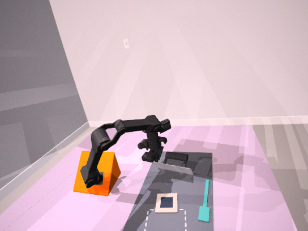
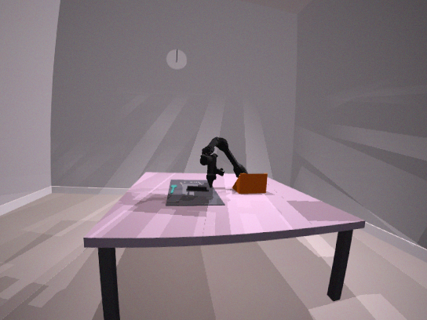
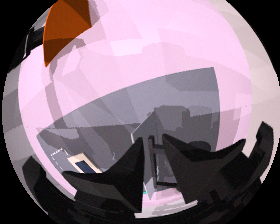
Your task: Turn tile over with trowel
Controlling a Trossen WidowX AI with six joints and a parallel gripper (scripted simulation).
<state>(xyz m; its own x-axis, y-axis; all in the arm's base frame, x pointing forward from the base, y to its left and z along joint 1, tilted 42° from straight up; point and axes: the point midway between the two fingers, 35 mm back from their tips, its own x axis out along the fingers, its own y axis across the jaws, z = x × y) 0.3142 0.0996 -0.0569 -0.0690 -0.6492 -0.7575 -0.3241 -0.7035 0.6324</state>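
Observation:
The pale square tile lies on the dark grey mat with its dark blue marked side up. Its near edge touches the far line of the dashed outline. A small teal trowel lies flat on the mat to the right of the tile. My gripper hangs low over the mat's far left corner, far from both. Its fingers stand a little apart and hold the dark handle of a larger tool.
The larger tool with a dark handle and a tilted grey blade is at the mat's far end, held between my fingertips. An orange wedge holds the arm's base on the pink table.

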